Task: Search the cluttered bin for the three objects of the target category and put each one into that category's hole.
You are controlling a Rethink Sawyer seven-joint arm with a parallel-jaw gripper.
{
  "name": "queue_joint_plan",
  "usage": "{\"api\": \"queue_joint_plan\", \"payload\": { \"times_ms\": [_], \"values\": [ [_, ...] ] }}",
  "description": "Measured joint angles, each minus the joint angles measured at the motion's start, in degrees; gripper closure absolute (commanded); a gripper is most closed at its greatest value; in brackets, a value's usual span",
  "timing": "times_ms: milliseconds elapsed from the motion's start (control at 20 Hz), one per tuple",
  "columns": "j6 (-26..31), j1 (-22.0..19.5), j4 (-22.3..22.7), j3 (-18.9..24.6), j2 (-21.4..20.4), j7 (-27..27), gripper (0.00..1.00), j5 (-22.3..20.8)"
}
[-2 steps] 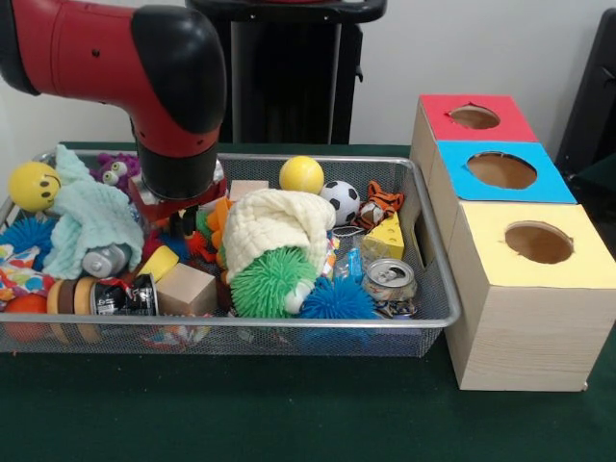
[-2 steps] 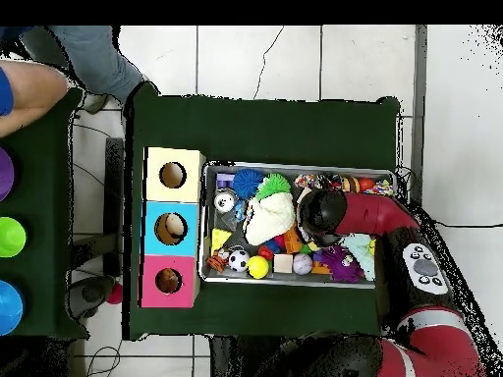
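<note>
The wire mesh bin [image 1: 438, 279] [image 2: 295, 167] is packed with toys. My gripper [image 1: 183, 219] is lowered into its left-middle part, over an orange and green toy [image 1: 214, 231]; the wrist hides it in the overhead view. In front of it lie a wooden block [image 1: 186, 289] and a cream cloth [image 1: 279, 223] draped over a green spiky ball [image 1: 265, 284]. A yellow ball [image 1: 301, 174], a soccer ball [image 1: 340, 199], a tiger toy [image 1: 378, 204], a cheese wedge [image 1: 387, 237] and a crushed can [image 1: 390, 279] lie to the right. Nothing shows held.
Three wooden boxes stand right of the bin, with a red hole top [image 1: 474, 116] [image 2: 168, 282], a blue one [image 1: 500, 170] [image 2: 170, 229] and a yellow one [image 1: 537, 243] [image 2: 173, 175]. A person [image 2: 59, 64] stands at the overhead view's top left.
</note>
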Motion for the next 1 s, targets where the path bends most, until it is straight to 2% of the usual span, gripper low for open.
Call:
{"api": "queue_joint_plan", "payload": {
  "times_ms": [200, 400, 750, 850, 1000],
  "values": [
    [0.00, 0.00, -0.11, 0.01, 0.04, 0.00, 1.00, 0.15],
    [0.38, -0.67, 0.54, 0.59, -0.51, 0.00, 1.00, 2.78],
    [6.94, -2.56, 1.95, 2.73, -3.07, 0.00, 1.00, 9.33],
    [11.85, -2.69, 2.09, 3.19, -4.32, 0.00, 1.00, 11.01],
    [15.26, -2.69, 2.09, 3.57, -5.19, 0.00, 1.00, 11.75]
  ]
}}
